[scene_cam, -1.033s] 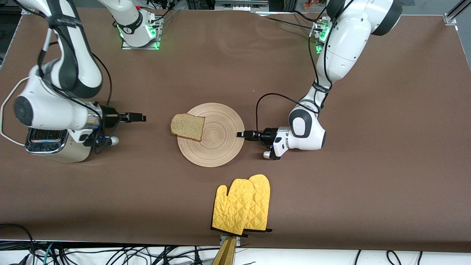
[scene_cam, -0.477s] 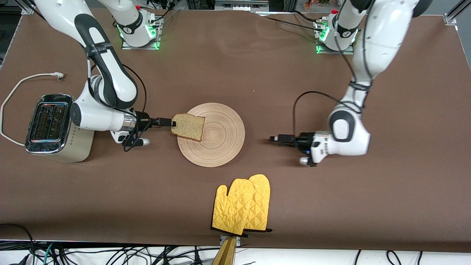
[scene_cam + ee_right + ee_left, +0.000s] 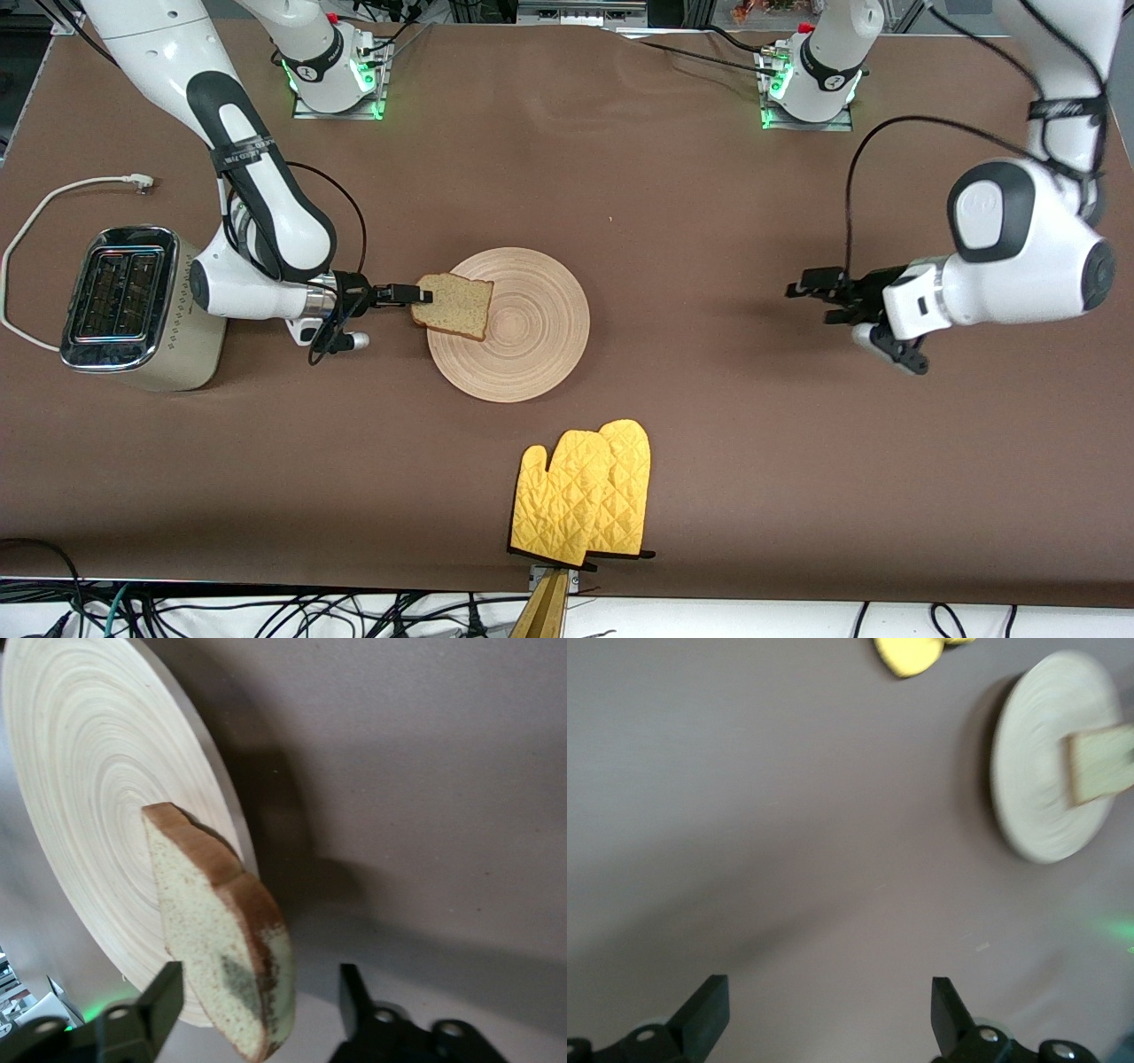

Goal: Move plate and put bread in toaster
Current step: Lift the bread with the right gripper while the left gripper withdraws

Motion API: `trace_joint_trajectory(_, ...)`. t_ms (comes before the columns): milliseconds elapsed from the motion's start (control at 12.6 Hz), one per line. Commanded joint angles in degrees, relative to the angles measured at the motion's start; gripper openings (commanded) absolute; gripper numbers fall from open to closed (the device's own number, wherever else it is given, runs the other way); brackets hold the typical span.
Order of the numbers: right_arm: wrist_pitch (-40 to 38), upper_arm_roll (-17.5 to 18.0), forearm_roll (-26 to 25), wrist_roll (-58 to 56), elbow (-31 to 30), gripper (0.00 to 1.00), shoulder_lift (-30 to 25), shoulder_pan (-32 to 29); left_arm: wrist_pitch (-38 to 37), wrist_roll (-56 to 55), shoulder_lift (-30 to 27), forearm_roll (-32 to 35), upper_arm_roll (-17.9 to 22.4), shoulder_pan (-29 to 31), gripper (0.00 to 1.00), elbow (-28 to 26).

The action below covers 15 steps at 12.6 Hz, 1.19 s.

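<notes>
The bread [image 3: 454, 304] lies on the edge of the wooden plate [image 3: 532, 337] and overhangs it toward the right arm's end. My right gripper [image 3: 406, 293] is open at the bread's overhanging edge. In the right wrist view the bread [image 3: 221, 939] sits between the two fingers [image 3: 164, 992] with gaps on both sides, and the plate [image 3: 89, 815] is under it. The toaster [image 3: 124, 306] stands at the right arm's end, slots up. My left gripper [image 3: 808, 288] is open and empty over bare table toward the left arm's end; its wrist view shows the plate [image 3: 1028, 788] far off.
Two yellow oven mitts [image 3: 585, 496] lie nearer the front camera than the plate, at the table's front edge. The toaster's white cord [image 3: 53, 199] runs across the table at the right arm's end. Brown tabletop lies between the plate and the left gripper.
My right gripper moved from beside the toaster to the bread's edge. My left gripper drew back from the plate's rim toward the left arm's end and rose.
</notes>
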Motion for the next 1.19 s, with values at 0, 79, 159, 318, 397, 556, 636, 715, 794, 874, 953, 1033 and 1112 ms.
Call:
trace_joint_trajectory(0, -0.16, 0.28, 1.57, -1.52, -0.21, 0.08, -0.27, -0.66, 4.45, -0.16, -5.67, 10.05, -0.3, -0.18, 1.0, -3.46)
trace_joint_trajectory(79, -0.34, 0.19, 1.48, -1.0, 0.31, 0.0, -0.53, -0.74, 4.55, -0.34, -8.64, 10.6, -0.21, 0.95, 1.0, -5.03)
trace_joint_trajectory(159, -0.95, 0.1, 1.48, 0.14, 0.67, 0.0, -1.15, -0.74, 4.29, -0.34, -10.85, 10.69, -0.21, 1.57, 1.0, -5.92)
trace_joint_trajectory(318, -3.31, -0.16, 1.48, 2.77, 1.81, 0.0, -2.55, -0.74, 2.8, -2.08, -14.19, 16.54, -0.21, 3.24, 1.0, -6.28)
trace_joint_trajectory(397, -5.5, -0.68, 1.04, 5.57, 2.77, 0.0, -3.51, -0.74, 2.45, -5.84, -15.43, 19.28, -0.21, 3.33, 1.0, -6.28)
trace_joint_trajectory(556, -11.21, -2.44, -0.97, 10.59, 4.8, 0.0, -7.02, -0.74, 0.78, -14.54, -19.03, 23.06, -0.3, 3.51, 1.0, -6.98)
trace_joint_trajectory(636, -11.93, -3.14, -3.16, 13.83, 4.98, 0.0, -9.91, -0.74, 0.6, -17.71, -20.17, 25.87, -0.56, 3.51, 1.0, -6.98)
trace_joint_trajectory(715, -12.81, -3.15, -7.27, 16.91, 5.41, 0.0, -12.46, -0.74, 0.08, -20.09, -21.23, 28.07, -0.83, 3.42, 1.0, -6.89)
trace_joint_trajectory(794, -14.91, -3.24, -13.83, 19.81, 6.29, 0.0, -14.66, -0.74, -0.89, -21.33, -21.94, 29.4, -0.92, 3.42, 1.0, -6.81)
trace_joint_trajectory(874, -18.67, -3.41, -19.99, 21.93, 7.77, 0.0, -16.08, -0.74, -0.98, -21.61, -22.21, 29.5, -0.92, 3.42, 1.0, -6.54)
trace_joint_trajectory(953, -21.84, -5.15, -25.71, 22.91, 9.79, 0.0, -16.88, -0.74, -0.98, -21.61, -22.12, 29.42, -0.92, 3.42, 1.0, -6.37)
trace_joint_trajectory(1033, -25.62, -7.26, -30.29, 22.65, 13.12, 0.0, -16.97, -0.74, -1.16, -21.87, -22.03, 29.33, -0.83, 3.42, 1.0, -6.28)
trace_joint_trajectory(1112, -31.48, -9.11, -34.25, 22.74, 17.5, 0.0, -16.28, -0.74, -2.2, -22.92, -22.03, 28.37, -0.92, 3.42, 1.0, -5.84)
